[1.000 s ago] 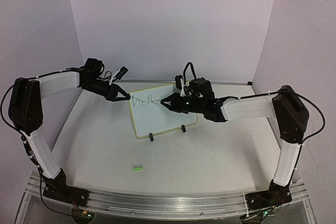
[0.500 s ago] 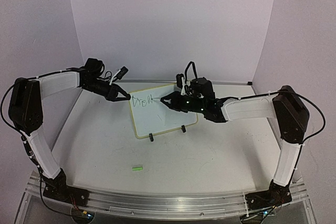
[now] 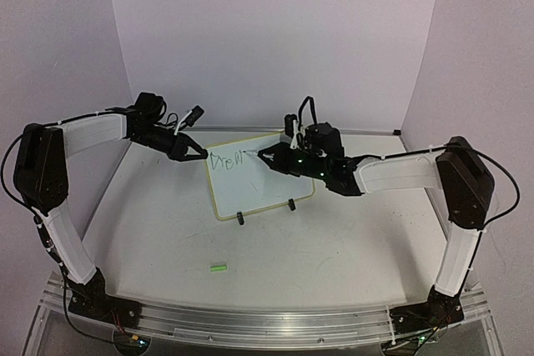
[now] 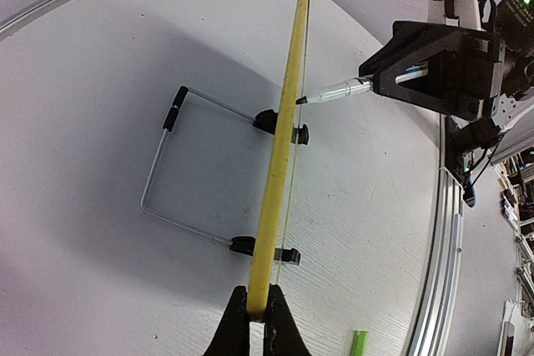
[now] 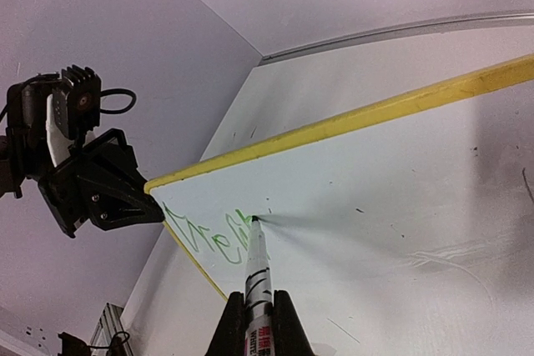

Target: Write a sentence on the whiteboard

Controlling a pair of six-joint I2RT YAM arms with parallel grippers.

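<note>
Tabletop (image 3: 334, 239) bears one whiteboard (image 3: 259, 193); one marker (image 5: 255, 268) touches it.

The whiteboard (image 3: 259, 177) stands on the tabletop (image 3: 350, 239), toward the back and near the middle, with a wire stand (image 4: 163, 174) behind it. The left end effector (image 3: 203, 156) pinches its upper left corner. The right end effector (image 3: 263, 156), from the right, holds a marker (image 5: 254, 266) with the tip on the board, just right of the writing (image 3: 227, 159). A cap (image 3: 218, 268) lies well in front, left of centre.
</note>
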